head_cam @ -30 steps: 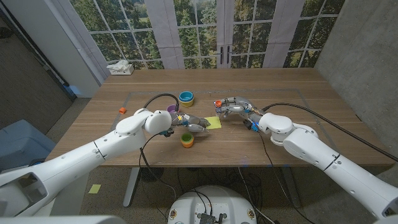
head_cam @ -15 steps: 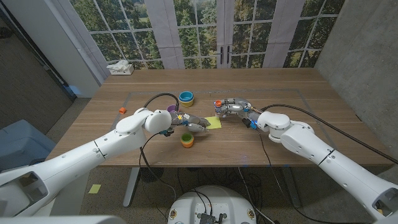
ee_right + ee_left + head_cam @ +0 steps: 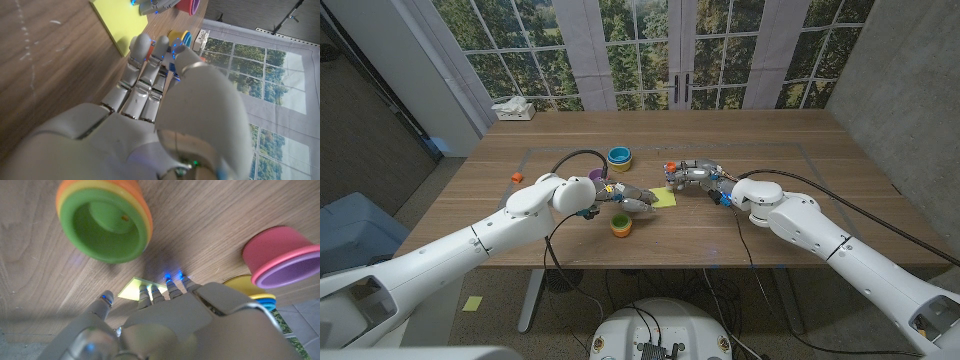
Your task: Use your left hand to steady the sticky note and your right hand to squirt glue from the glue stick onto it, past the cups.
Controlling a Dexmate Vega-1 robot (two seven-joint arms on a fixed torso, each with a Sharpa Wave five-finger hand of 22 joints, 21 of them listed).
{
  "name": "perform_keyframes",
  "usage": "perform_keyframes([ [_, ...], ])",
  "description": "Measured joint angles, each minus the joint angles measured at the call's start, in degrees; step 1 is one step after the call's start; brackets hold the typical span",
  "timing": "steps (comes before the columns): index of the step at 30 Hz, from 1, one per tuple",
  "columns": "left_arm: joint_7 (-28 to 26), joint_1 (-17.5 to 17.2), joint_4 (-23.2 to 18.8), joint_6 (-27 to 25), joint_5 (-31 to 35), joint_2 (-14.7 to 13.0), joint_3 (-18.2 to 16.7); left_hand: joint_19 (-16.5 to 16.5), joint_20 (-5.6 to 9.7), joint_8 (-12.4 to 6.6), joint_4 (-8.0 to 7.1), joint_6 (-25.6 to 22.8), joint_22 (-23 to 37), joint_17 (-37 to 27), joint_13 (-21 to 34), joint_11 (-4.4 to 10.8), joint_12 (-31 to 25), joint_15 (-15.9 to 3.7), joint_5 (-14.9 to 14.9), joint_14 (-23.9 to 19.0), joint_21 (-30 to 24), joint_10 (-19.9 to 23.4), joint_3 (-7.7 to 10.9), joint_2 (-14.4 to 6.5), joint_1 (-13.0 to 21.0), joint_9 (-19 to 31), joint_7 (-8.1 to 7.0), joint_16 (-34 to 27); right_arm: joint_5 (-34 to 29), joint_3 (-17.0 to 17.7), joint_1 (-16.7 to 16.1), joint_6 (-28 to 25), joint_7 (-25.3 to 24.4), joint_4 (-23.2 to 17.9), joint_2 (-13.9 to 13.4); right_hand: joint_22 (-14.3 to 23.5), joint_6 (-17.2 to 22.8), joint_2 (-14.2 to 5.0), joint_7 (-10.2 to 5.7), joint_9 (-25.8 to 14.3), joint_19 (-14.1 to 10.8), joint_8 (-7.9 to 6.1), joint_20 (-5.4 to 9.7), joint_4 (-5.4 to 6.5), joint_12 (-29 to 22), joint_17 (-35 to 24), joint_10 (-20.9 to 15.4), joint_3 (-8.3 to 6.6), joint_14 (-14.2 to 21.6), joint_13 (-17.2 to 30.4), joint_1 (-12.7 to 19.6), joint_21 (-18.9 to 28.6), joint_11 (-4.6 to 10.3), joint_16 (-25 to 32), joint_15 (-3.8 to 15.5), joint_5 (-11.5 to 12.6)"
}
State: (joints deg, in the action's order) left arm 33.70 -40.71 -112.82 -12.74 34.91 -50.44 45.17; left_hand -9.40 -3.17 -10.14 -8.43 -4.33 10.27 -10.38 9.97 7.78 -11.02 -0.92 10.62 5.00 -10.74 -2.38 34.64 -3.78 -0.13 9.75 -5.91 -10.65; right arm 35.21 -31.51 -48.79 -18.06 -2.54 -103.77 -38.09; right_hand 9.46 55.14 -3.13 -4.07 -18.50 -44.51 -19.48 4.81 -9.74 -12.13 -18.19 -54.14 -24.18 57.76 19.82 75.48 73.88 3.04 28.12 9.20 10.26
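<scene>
Looking down from the head view, the left robot hand (image 3: 632, 203) rests its fingertips on the yellow sticky note (image 3: 664, 197) mid-bench (image 3: 770, 240), with the green cup (image 3: 621, 225) just beside it. The right robot hand (image 3: 692, 172) grips the glue stick (image 3: 671, 167), its orange tip just past the note. Left wrist view adds the fingertips (image 3: 169, 287) on the note's corner, plus a pink cup (image 3: 282, 255). Right wrist view shows curled fingers (image 3: 145, 65) close to the note; can't make out the glue stick there.
</scene>
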Motion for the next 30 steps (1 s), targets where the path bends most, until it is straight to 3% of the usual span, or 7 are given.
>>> perform_keyframes([
  [30,0.8,0.9,0.6,-0.3,0.2,0.4,0.4,0.0,0.0,-0.08,-0.41,0.0,0.0,0.0,0.1,0.01,0.2,-0.01,0.0,0.0,-0.4,0.0,-0.42,0.0,0.0,0.0,0.0,0.0,-0.7,-2.0,2.0,-1.1,-0.7,3.7,1.6,0.0,0.2,0.0,-0.15,0.0,-1.0,0.35,0.22,0.09,0.0,0.7,0.0,0.4,1.0,-0.3,0.0,-0.4,0.0,-0.5,0.23,0.1],
])
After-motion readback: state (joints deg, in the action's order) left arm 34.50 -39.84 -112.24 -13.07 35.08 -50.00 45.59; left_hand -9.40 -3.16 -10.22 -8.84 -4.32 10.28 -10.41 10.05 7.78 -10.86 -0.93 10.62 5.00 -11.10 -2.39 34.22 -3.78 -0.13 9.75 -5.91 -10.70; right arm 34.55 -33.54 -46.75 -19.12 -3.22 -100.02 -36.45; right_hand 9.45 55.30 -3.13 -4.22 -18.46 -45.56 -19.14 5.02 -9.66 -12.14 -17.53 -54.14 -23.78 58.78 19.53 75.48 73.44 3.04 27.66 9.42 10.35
